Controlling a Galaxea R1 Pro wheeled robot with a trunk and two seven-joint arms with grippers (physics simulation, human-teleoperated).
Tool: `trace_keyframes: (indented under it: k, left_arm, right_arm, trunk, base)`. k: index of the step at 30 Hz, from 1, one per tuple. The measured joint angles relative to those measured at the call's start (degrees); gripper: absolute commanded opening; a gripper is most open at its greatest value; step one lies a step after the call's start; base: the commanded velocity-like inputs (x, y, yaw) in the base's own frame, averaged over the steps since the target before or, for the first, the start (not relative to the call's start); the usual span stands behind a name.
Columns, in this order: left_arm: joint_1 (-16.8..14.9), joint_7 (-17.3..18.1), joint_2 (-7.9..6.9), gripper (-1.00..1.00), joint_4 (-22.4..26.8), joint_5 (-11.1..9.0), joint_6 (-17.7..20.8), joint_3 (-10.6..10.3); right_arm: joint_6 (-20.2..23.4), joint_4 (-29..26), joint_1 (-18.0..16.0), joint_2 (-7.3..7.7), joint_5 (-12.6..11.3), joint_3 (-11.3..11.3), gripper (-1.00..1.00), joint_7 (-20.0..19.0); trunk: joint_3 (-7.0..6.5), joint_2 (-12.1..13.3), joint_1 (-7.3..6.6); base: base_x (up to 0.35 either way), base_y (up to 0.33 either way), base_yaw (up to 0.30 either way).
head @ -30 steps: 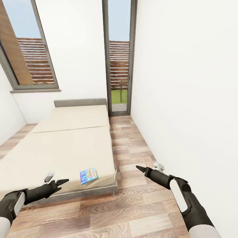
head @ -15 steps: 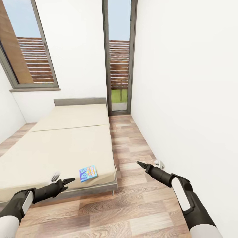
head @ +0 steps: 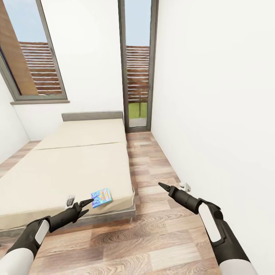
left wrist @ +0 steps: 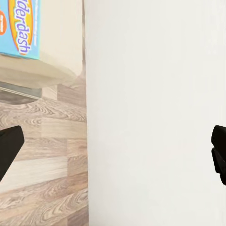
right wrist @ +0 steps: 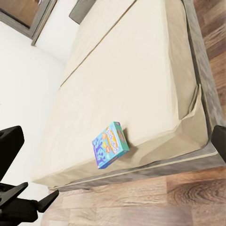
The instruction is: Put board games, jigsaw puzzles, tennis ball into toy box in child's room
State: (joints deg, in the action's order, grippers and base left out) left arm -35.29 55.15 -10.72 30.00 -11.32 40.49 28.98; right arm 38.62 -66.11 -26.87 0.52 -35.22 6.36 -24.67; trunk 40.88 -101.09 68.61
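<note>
From my head, the blue board game [head: 101, 197] lies flat at the bed's [head: 57, 172] near right corner; my left end effector [head: 84, 203] hovers just short of it, my right end effector [head: 164, 186] over the floor. I can't tell either's grip here.

My left wrist shows spread fingers [left wrist: 10, 149], nothing held.

My right wrist shows released tips. Next, I judge: reach and grasp.

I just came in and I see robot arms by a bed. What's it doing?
The robot is tidying up toys. Its left gripper is reaching toward a small blue board game lying near the corner of the bed, with its jaws open and nothing in them yet. The right gripper hangs over the wood floor, holding nothing.
</note>
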Motion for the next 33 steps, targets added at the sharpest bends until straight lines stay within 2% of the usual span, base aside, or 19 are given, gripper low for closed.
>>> trace_keyframes:
  k: [13,19,25,33]
  left_arm:
    - [0.04,0.04,0.49,1.00,-0.27,-0.39,0.12,-0.06]
    - [0.08,0.41,0.69,1.00,-3.27,-0.46,-0.03,0.03]
    - [0.09,0.76,0.51,1.00,-4.24,-0.50,-0.06,0.23]
    - [0.06,1.19,0.01,1.00,-4.32,-0.55,0.05,2.48]
  right_arm:
    - [0.43,-0.88,0.01,-0.10,-0.19,0.04,1.00,-0.05]
    - [0.40,-0.74,0.00,-0.21,-0.28,-0.02,1.00,-0.05]
    - [0.38,-0.58,0.01,-0.19,-0.30,0.00,1.00,-0.01]
    - [0.37,-0.38,-0.04,-0.15,-0.30,0.12,1.00,-0.03]
  trunk:
    - [2.33,-5.21,2.86]
    - [3.41,-7.62,4.17]
    - [4.49,-10.03,5.49]
    - [5.93,-13.24,7.25]
  base:
    - [0.000,0.000,0.000]
    - [0.000,0.000,0.000]
    - [0.000,0.000,0.000]
    - [0.000,0.000,0.000]
